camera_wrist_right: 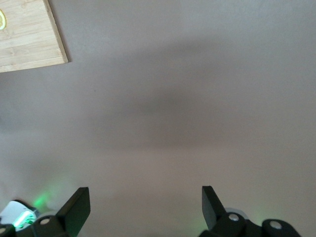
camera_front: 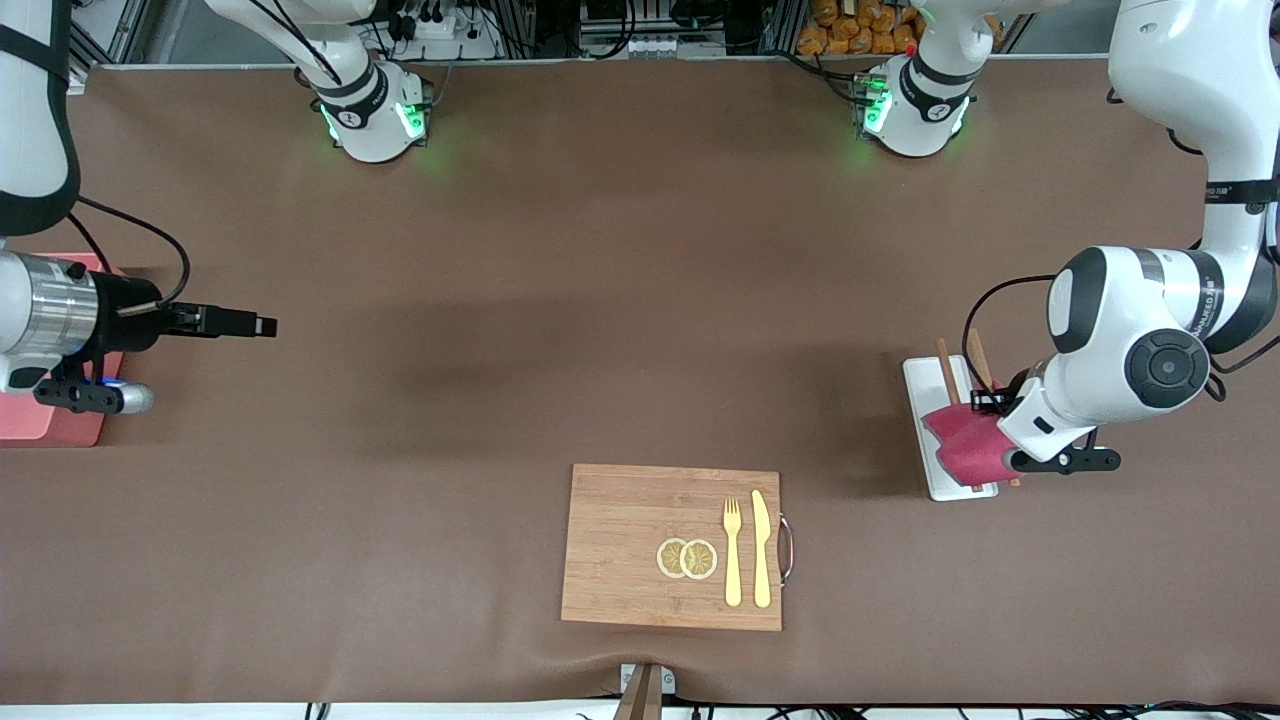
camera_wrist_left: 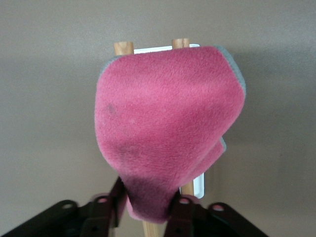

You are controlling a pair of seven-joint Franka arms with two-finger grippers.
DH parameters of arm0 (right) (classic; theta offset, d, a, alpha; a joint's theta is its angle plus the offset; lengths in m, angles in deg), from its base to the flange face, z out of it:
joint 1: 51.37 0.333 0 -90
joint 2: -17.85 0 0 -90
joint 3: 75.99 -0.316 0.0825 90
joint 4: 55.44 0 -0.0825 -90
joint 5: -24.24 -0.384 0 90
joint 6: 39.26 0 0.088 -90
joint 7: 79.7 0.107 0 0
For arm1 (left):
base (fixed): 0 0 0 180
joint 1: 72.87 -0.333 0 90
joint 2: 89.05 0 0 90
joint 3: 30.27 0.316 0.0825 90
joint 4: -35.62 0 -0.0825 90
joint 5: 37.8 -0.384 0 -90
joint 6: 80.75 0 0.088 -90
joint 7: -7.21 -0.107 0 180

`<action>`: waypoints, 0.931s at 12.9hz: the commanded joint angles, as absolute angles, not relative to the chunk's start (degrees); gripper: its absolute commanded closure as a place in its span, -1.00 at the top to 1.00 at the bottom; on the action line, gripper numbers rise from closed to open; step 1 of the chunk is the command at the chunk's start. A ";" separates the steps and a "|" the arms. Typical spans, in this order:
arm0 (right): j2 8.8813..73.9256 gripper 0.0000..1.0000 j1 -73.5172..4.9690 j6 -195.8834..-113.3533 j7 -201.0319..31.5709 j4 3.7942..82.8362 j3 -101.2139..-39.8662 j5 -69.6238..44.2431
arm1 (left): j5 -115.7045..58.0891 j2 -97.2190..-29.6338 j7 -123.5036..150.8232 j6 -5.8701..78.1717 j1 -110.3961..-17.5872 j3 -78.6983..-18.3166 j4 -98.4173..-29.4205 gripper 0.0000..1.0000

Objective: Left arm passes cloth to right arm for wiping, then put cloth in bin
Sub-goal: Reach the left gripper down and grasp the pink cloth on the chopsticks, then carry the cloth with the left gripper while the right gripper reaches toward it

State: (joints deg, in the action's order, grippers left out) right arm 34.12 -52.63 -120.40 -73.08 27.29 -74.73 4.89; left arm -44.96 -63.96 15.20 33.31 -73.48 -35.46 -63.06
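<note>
I am looking at my two arms, white and round with black rings. Green lights are glowing on their bases, black cables are hanging, and their fingers are black.

Front camera high, facing robots; wrist cameras close, facing table.

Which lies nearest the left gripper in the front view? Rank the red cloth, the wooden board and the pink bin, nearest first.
1. Raspberry-red terry cloth: in the left gripper jaws, over the white rectangular tray.
2. Rectangular wooden board: mid-table, nearest the front camera.
3. Light pink plastic bin: at the right arm's end.
</note>
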 commanded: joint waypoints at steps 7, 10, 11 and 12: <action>32.79 1.00 -50.32 -119.24 -59.16 28.40 -74.85 1.57 | -45.89 -66.62 16.00 31.49 -69.80 -35.72 -59.31 -1.00; 32.44 1.00 -49.71 -119.07 -55.90 28.40 -74.93 1.57 | -42.30 -67.52 25.71 29.21 -67.95 -39.04 -56.07 -1.00; 32.44 1.00 -49.01 -119.07 -53.27 28.40 -74.93 1.39 | -40.45 -67.34 30.54 28.94 -67.86 -41.49 -54.66 -1.00; 32.44 1.00 -48.65 -119.15 -50.20 28.40 -74.93 -0.09 | -39.13 -67.25 35.63 28.94 -67.51 -43.26 -53.86 -1.00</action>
